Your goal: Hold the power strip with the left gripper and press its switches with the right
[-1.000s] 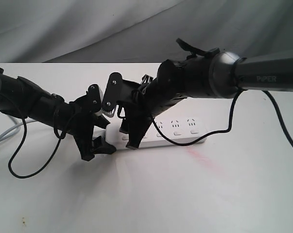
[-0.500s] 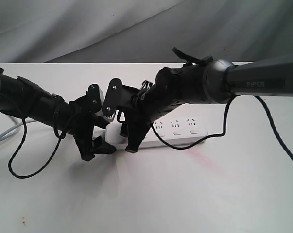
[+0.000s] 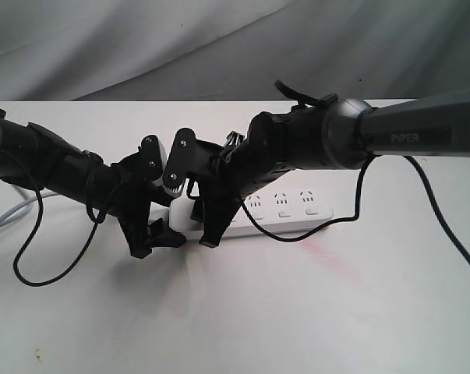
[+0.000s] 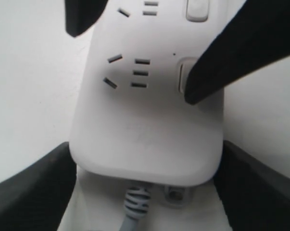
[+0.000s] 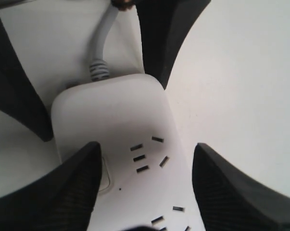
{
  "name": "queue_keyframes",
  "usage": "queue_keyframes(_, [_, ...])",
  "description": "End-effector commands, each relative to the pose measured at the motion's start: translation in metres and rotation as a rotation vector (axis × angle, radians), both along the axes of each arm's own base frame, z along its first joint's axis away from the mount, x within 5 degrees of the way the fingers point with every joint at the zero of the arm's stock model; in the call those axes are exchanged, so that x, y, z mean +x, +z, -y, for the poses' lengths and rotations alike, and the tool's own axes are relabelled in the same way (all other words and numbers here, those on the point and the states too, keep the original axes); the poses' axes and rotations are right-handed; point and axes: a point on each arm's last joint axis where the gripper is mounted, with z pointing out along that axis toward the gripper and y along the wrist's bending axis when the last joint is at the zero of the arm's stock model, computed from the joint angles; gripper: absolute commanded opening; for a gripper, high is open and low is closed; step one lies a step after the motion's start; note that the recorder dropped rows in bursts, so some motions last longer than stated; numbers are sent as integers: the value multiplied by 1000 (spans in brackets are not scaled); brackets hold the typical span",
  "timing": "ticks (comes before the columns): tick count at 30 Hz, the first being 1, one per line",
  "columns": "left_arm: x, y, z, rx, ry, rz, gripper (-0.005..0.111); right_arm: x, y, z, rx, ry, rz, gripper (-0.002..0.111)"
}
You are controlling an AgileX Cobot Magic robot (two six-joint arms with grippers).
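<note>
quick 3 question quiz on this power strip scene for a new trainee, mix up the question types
1. Fill in: one fingertip of the right end effector lies over a ___.
2. Which part of the power strip does the left end effector flank? A) the end with the cord B) the middle C) the far end
3. True or false: the right end effector is shut tight.
Key: 1 switch; 2 A; 3 false.
</note>
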Motion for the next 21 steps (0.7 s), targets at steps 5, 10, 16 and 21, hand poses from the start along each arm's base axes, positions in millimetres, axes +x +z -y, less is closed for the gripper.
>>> queue_keyframes(5, [0, -1, 3, 0, -11, 2, 60, -1, -8, 0, -16, 11, -21, 53])
queue_keyframes(10, [0, -1, 3, 0, -11, 2, 60, -2, -9, 0, -29, 21, -33, 53])
queue_keyframes(16, [0, -1, 3, 0, -11, 2, 60, -3, -9, 0, -31, 23, -39, 53])
queue_keyframes(21, [0, -1, 3, 0, -11, 2, 60, -3, -17, 2, -60, 37, -56, 53])
